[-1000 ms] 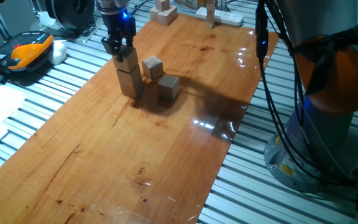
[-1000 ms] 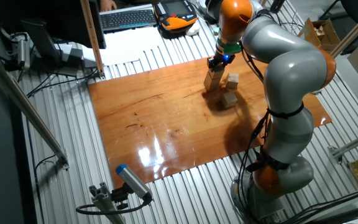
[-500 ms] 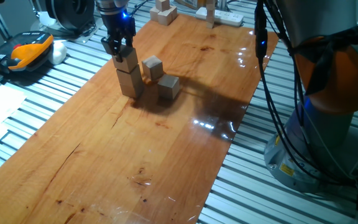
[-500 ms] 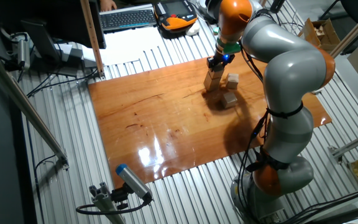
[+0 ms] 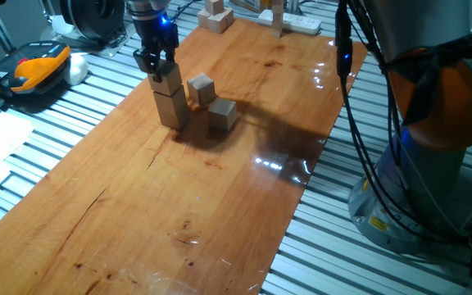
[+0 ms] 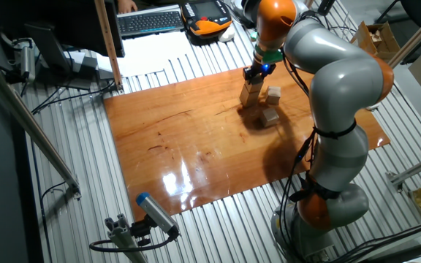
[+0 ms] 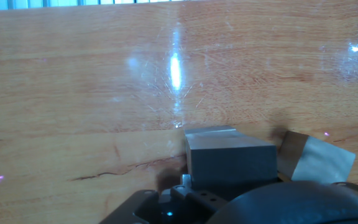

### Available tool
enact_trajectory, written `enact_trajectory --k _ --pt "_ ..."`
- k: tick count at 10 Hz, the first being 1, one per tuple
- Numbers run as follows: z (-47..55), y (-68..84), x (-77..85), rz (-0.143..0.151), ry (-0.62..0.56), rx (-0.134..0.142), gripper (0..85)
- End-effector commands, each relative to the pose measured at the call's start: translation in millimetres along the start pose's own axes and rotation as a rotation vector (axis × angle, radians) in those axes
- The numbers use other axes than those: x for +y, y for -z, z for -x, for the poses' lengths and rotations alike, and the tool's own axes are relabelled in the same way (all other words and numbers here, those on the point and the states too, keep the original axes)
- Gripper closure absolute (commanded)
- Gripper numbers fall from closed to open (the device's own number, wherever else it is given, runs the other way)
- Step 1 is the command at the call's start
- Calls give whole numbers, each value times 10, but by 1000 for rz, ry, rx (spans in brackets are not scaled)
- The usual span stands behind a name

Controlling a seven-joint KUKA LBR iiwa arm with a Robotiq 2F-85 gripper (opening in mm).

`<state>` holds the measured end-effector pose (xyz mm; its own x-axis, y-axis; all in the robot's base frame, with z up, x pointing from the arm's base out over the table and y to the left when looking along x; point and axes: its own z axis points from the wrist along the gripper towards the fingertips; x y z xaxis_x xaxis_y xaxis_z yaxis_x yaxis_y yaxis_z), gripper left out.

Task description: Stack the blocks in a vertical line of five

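While your gripper [image 5: 156, 64] sits right on top of the little tower near the far left edge of the bench [image 5: 179, 197], you can read the layout as a build in progress: the top block [image 5: 167, 79] rests on the middle block [image 5: 170, 108], slightly turned against it, so three of the five are up. Your fingers [image 5: 145, 61] straddle that top block, one on each side, but from these views you cannot tell whether they are pinching it or have already let go; both fixed views show them flush with the faces and nothing more. Just beside the tower, toward the bench's middle, the nearer loose block [image 5: 223, 115] and the farther loose block [image 5: 201, 88] lie close together, with a small gap between them, and that closeness looks deliberate, since it keeps them a short reach from the stack. At the far corner more wooden pieces [image 5: 216, 15] sit by the power strip [image 5: 293, 22], and they are probably not among your five. In the hand view the stack fills the lower middle, with a loose block off to one side. Since the top block is skewed, you should probably lift away straight up so nothing gets dragged.
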<state>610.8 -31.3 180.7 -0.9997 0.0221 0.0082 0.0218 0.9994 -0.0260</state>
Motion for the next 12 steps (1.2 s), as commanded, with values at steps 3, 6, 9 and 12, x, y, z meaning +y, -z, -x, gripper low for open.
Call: enact_trajectory --k 3,6,9,12 --pt "1 -7 -11 0 4 1 850" --pt "-1 -14 -17 1 6 2 850" --pt "-3 -20 -13 0 7 3 850" --pt "-5 -27 -16 0 9 3 850"
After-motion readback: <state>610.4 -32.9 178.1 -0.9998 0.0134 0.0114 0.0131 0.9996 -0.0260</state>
